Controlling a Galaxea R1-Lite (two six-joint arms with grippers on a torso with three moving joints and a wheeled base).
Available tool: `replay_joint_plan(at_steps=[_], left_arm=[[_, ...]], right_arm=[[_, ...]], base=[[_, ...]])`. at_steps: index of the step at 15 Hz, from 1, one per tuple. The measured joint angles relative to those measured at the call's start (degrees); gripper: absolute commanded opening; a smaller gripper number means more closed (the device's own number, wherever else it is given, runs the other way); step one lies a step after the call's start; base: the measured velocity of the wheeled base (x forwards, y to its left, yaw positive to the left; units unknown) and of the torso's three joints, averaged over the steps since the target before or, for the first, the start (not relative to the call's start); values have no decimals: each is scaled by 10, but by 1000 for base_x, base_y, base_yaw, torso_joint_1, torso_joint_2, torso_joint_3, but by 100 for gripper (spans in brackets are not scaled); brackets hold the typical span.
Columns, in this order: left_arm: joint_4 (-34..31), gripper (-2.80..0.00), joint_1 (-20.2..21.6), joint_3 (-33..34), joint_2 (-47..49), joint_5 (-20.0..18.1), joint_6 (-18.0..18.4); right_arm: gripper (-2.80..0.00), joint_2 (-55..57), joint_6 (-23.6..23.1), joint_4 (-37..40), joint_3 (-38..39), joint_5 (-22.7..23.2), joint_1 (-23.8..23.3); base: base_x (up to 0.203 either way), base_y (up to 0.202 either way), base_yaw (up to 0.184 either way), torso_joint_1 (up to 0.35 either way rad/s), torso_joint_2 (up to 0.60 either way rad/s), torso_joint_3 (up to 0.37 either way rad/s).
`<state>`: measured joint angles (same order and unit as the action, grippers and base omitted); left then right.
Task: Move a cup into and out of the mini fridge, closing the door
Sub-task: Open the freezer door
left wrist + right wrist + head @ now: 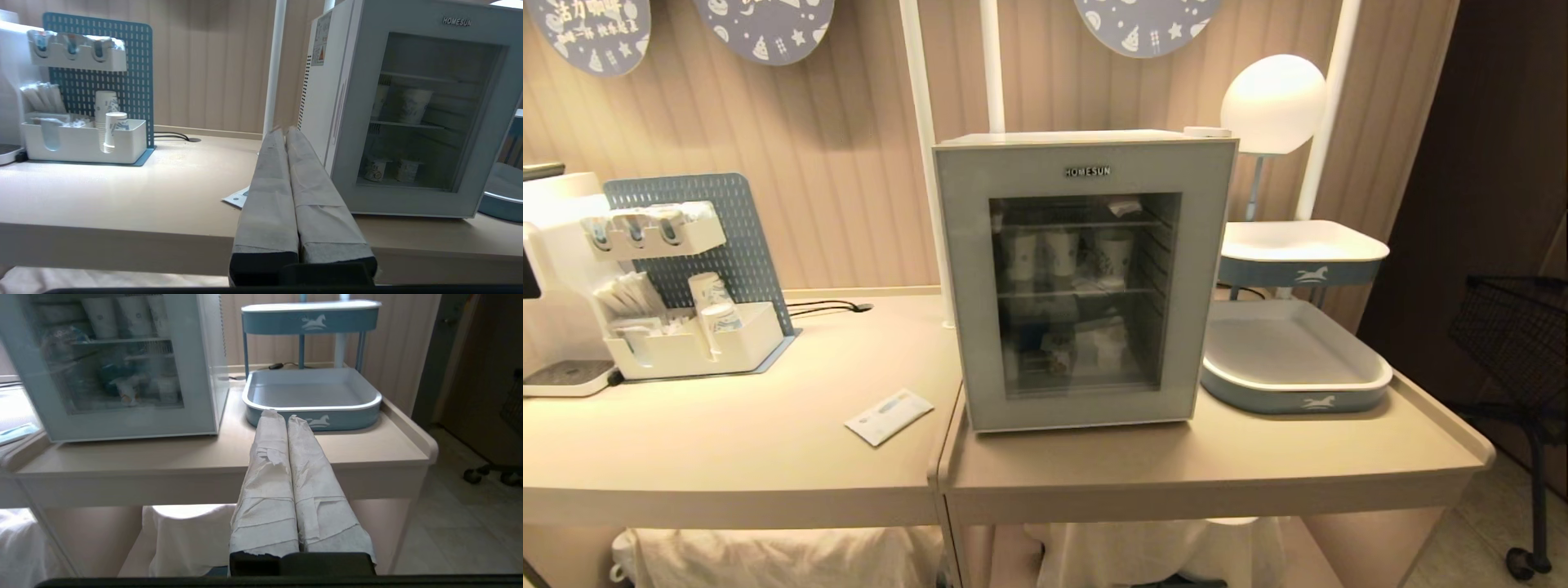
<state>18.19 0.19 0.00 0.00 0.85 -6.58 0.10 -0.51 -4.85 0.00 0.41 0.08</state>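
Table edge filled the bottom of the head frame, neither arm showing there. Fridge stood at frame centre on the table, door flat against the body, so closed. Cups sat on the upper shelf behind the glass, more small containers on the lower shelf, hard to identify. Spare cup stack stood in the white organizer at left of frame. Paper packet lay on the table just left of the fridge. Blue tray sat right of the fridge, apart from it.

Left pincer hung around table level short of the table edge, wrapped fingers pressed together, nothing held. Right pincer likewise, fingers together, empty, pointing toward the tray.

Judged step: start, nothing done yet, door not opened. Next move likely needs one pincer brought to the door edge to pull it open; which side the hinge sits on could not be told. Glass front offers little to hook onto, slip risk.
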Motion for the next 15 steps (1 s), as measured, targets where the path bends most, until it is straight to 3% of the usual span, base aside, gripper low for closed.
replay_joint_plan(at_steps=[3, 8, 10, 12, 15], left_arm=[[0, -280, -1, 0, 0, 0, 0], [16, -280, 1, 0, 0, 12, 17], [-19, -280, 0, -14, 4, 34, 25], [-93, -280, 0, -114, 15, 43, 18], [-225, -280, -9, -369, 81, 51, 1]], right_arm=[[-280, 0, 0, 0, 0, 0, 0], [-280, 0, 0, 0, 0, 0, 0], [-280, 0, -1, 0, 0, -1, 0], [-280, 0, -1, 0, 0, -1, 0], [-280, 0, -1, -1, 0, -1, 0]], base=[[167, 0, 0, 5, -1, 3], [0, 0, 0, 0, 0, 0], [0, 0, 0, 0, 0, 0], [0, 0, 0, 0, 0, 0], [0, 0, 0, 0, 0, 0]])
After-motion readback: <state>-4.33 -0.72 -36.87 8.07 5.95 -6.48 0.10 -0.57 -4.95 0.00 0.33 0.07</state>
